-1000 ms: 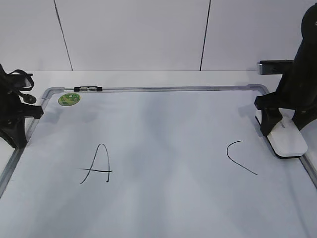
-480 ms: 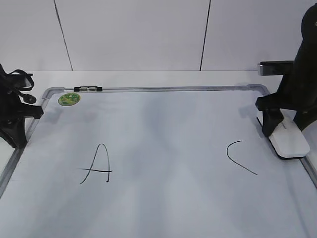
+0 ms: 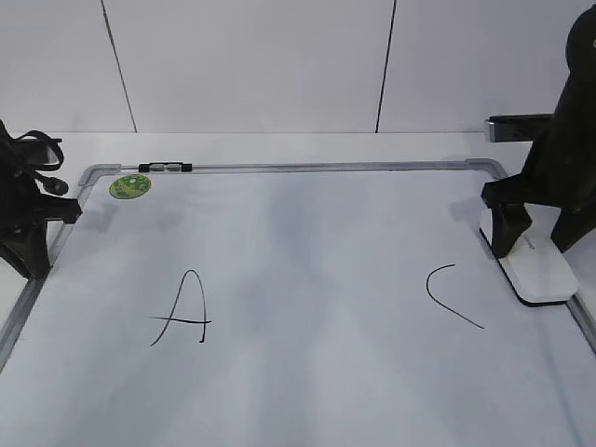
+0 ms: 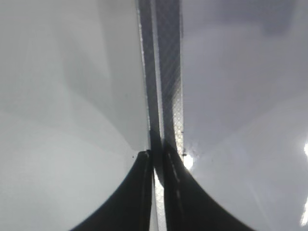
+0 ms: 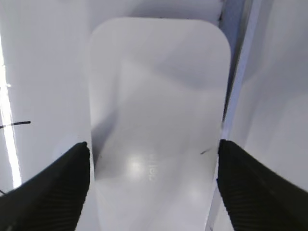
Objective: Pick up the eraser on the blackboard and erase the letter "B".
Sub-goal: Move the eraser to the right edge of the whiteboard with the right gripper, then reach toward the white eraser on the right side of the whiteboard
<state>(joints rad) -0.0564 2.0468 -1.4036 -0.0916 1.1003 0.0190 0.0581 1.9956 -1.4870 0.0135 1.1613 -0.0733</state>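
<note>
Right gripper: your black right gripper (image 3: 538, 244) straddles the flat white plastic eraser with rounded corners (image 3: 539, 272) — in the right wrist view its fingers (image 5: 48, 187) stand spread either side of the eraser (image 5: 159, 120), released rather than pinching.
Change: a second ago the fingers sat at about the same height over the block; now they stand farther apart, and the eraser lies a touch nearer the front.
Eraser: flat on the large white dry-erase blackboard with a thin silver-grey frame (image 3: 307, 169), at its right edge, just right of the open black "C" (image 3: 452, 295).
Letters: you see a black "A" (image 3: 183, 309) and the "C" only — no "B" shows between them.
Left gripper: your black left gripper (image 4: 157, 159) hangs over the board's frame strip (image 4: 161, 72), fingers pressed nearly together, holding nothing.
Elsewhere: small green round sticker (image 3: 129, 186) near the top-left corner, unchanged.
</note>
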